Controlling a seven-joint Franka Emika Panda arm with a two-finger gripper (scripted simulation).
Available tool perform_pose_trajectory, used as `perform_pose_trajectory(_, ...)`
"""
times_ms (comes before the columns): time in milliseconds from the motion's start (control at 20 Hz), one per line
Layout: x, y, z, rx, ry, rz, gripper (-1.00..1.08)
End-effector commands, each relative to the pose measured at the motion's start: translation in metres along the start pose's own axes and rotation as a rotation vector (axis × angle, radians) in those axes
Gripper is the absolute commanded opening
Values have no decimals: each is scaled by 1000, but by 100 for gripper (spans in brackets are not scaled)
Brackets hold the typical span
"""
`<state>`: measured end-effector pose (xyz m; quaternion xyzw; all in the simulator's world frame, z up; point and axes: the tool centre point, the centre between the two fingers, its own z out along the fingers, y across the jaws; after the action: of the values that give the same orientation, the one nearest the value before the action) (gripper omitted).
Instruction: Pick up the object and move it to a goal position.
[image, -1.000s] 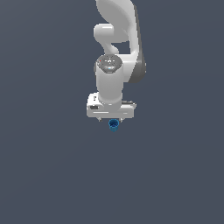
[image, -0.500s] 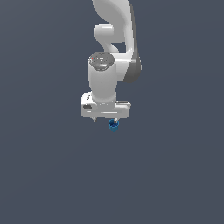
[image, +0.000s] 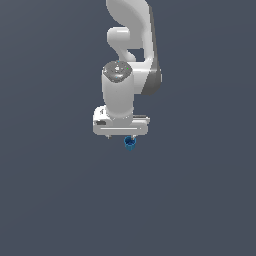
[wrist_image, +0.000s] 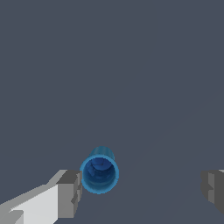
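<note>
The object, a tiny bright blue cup (image: 130, 142) with a darker hollow centre, stands upright on the grey surface. My white gripper (image: 122, 135) hangs right above it, pointing down. In the wrist view the cup (wrist_image: 99, 174) lies between the two grey fingers, close beside one finger (wrist_image: 69, 192) and far from the other finger (wrist_image: 213, 189). The gripper (wrist_image: 140, 190) is open wide and holds nothing. I cannot tell whether the near finger touches the cup.
A plain dark grey surface (image: 200, 200) fills the rest of both views. The white arm (image: 131, 40) rises behind the gripper in the exterior view. No goal marker shows.
The gripper has shifted slightly toward the exterior view's left. The cup has not moved.
</note>
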<state>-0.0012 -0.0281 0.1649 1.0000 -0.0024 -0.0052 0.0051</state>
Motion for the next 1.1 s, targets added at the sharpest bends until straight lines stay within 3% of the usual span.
perform_pose_trajectory(0, -2, -2, 4, 0, 0, -27, 100)
perform_pose_trajectory(1050, -41, -34, 67, 5, 10, -499, 100)
